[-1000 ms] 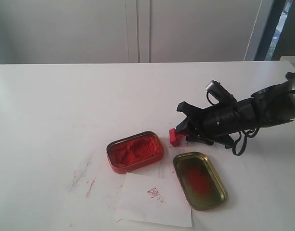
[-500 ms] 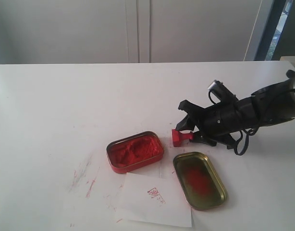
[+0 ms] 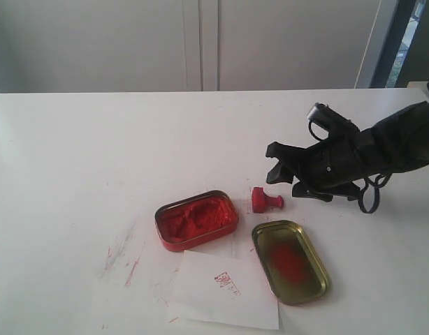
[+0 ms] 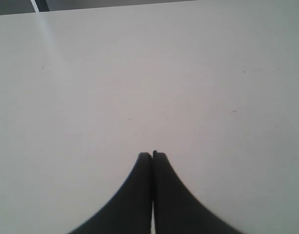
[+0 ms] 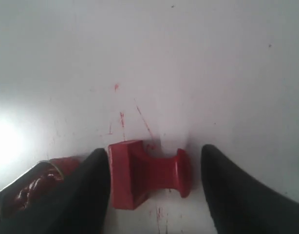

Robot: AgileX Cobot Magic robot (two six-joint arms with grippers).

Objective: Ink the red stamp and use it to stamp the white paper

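The red stamp (image 3: 266, 200) lies on its side on the table, between the red ink tin (image 3: 196, 220) and my right gripper (image 3: 276, 165). The right gripper is open and hangs up and to the right of the stamp, not touching it. In the right wrist view the stamp (image 5: 144, 173) shows between the spread fingers of the right gripper (image 5: 153, 152), block base toward one finger, knob toward the other, with gaps on both sides. The white paper (image 3: 225, 289) with a small red imprint lies at the front. My left gripper (image 4: 152, 155) is shut over bare table.
The tin's open lid (image 3: 290, 261), smeared red inside, lies right of the paper. Red ink smears (image 3: 124, 258) mark the tabletop left of the paper. A corner of the ink tin (image 5: 37, 183) shows beside one right finger.
The right gripper has let go of the stamp and drawn back up and to the right. The stamp still lies on its side and stays on the table.
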